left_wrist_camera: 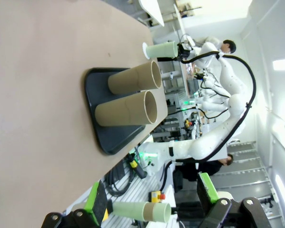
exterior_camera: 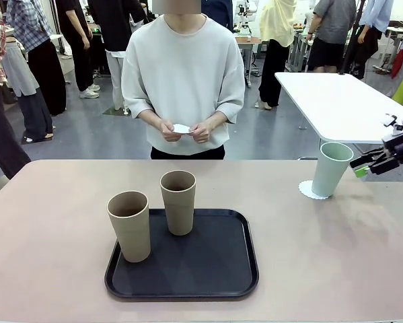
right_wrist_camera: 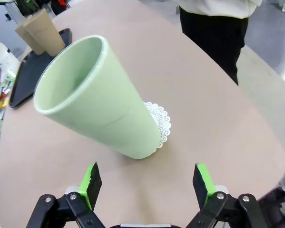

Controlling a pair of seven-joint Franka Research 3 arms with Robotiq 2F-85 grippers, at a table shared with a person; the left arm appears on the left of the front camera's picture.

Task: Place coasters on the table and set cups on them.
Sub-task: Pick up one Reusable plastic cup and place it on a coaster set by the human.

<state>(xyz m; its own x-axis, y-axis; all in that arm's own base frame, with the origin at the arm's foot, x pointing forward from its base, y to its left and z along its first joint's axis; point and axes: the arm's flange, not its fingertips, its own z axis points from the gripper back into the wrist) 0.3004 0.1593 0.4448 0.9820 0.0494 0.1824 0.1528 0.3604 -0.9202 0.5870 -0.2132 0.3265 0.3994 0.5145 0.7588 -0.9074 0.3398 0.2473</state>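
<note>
A pale mint green cup (exterior_camera: 330, 168) (right_wrist_camera: 97, 102) (left_wrist_camera: 162, 49) stands upright on a white scalloped coaster (exterior_camera: 310, 191) (right_wrist_camera: 160, 121) at the table's (exterior_camera: 336, 256) far right. My right gripper (exterior_camera: 367, 164) (right_wrist_camera: 147, 183) hangs open just right of that cup, nothing between its fingers. On the black tray (exterior_camera: 208, 269) (left_wrist_camera: 102, 111) stand the tan-beige cup (exterior_camera: 130, 225) (left_wrist_camera: 125, 111) and the darker brown cup (exterior_camera: 179, 202) (left_wrist_camera: 135, 80). The person across the table holds another white coaster (exterior_camera: 181, 128) in both hands. My left gripper (left_wrist_camera: 152, 199) is open, off the table's near side, away from the tray.
A white rectangular table (exterior_camera: 339, 101) stands behind at the right. Several people move about in the background. Bare tabletop lies left of the tray and between the tray and the green cup.
</note>
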